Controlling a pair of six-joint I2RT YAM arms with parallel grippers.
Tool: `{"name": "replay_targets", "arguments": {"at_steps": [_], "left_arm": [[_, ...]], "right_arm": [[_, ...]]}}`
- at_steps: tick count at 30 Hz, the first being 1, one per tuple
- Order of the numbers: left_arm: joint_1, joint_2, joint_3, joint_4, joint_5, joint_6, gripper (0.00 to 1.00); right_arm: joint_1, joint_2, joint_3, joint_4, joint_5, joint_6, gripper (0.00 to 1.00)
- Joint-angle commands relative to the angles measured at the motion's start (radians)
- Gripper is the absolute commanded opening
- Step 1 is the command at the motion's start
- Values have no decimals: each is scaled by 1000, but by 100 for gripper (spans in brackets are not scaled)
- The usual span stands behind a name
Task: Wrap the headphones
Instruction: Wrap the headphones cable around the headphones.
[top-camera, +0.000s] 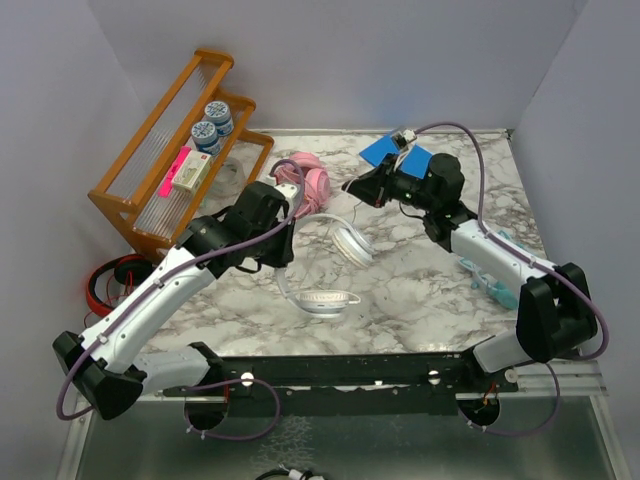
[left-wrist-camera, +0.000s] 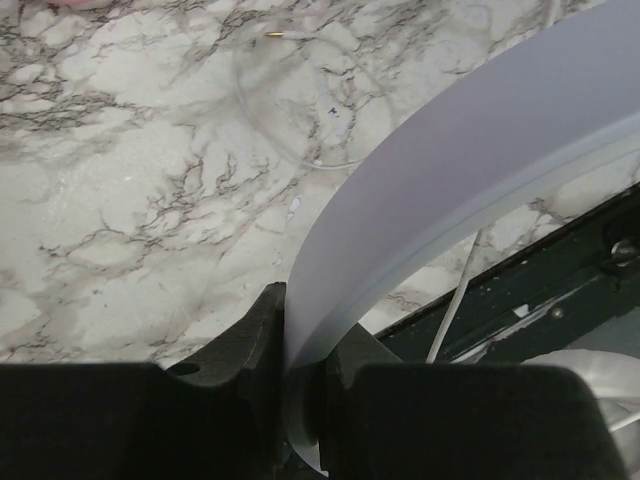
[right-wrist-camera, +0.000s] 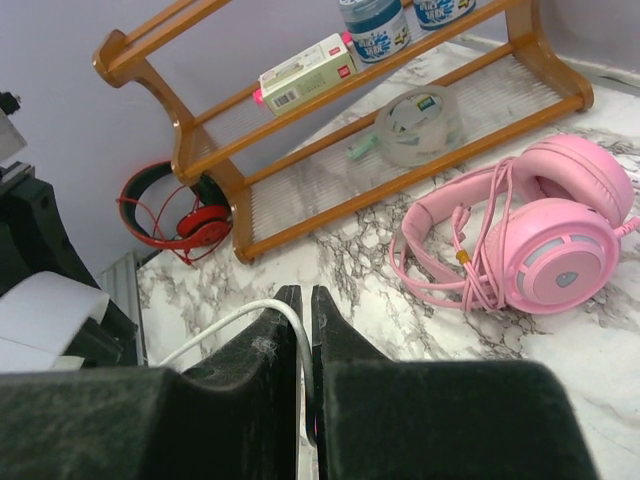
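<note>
1. Marble tabletop is boxed in by pale walls on the left, far and right sides. A black rail runs along its near edge.
2. Wooden rack fills the far-left corner, angled along the left wall. Red headphones lie just beside its near end, at the table's left edge.
3. White headphones hang in the air over the middle of the table, between the two arms. The left gripper is clamped on their headband, which arcs up and to the right from the fingers.
4. The right gripper has its fingers almost together, pinching the white cable. The cable trails off to the left from them.
5. Pink headphones lie far of centre, just beside the rack's right end. Their cord is bunched over the band, and they sit clear of the right gripper's fingers.
6. Teal headphones lie near the right edge, partly under the right arm.
7. Bare marble lies open in the near middle, between the white headphones and the rail. More lies open towards the far-right corner.
</note>
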Motion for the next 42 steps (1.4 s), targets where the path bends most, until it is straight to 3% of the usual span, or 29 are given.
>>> {"name": "replay_targets", "arguments": {"at_steps": [1,5,13,17,20,22,24,26,35,42], "left_arm": [[-27,32,63,-51,-209,45,0],[-43,74,88,-65,-461,74,0],[-74,140,131,-60,-817,102,0],[-92,178,154,-61,-971,87,0],[-94,202,193,-60,-998,16,0],[-94,212,217,-57,-993,-56,0],[-94,226,227,-43,-964,-110,0],[-94,245,236,-35,-946,-170,0],[-94,274,247,31,-947,-303,0],[-94,205,180,184,-850,-170,0]], "right_arm": [[-14,-27,77,-99,-46,-32,13],[-14,-45,90,-181,-93,-49,13],[-14,-181,18,-207,-128,-74,12],[-14,-194,41,-246,-239,-47,12],[-14,-166,31,-166,-376,72,13],[-12,-145,-8,-16,-442,222,15],[-1,-133,-61,170,-471,385,15],[21,-139,-90,250,-463,458,15],[81,-250,-120,-28,-320,227,16],[82,-388,-150,-237,-50,-34,53]]}}
